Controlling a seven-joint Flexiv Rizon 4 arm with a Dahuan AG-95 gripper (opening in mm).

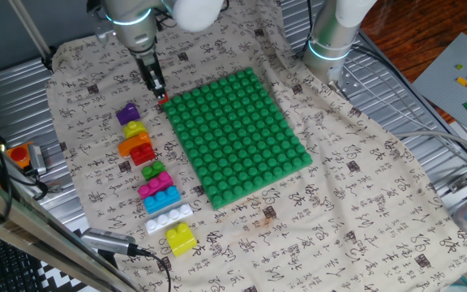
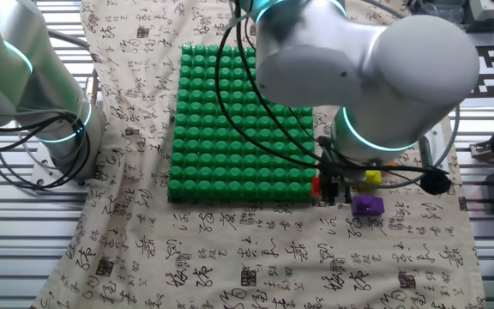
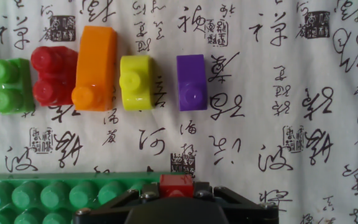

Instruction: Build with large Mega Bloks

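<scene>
Item: pincer [image 1: 161, 96] holding a small red block [image 1: 163, 100] at the green baseplate [image 1: 237, 134] corner; seat studs squarely, press straight down.

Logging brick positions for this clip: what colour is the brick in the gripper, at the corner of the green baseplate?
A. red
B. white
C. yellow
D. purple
A: a red brick sits between the gripper fingertips at the baseplate corner.

We see the cloth-covered worktop [image 1: 363, 203] bearing a green baseplate [image 1: 237, 134] beside the claw [image 1: 160, 95] and a row of bricks [image 1: 154, 182] nearby.
</scene>
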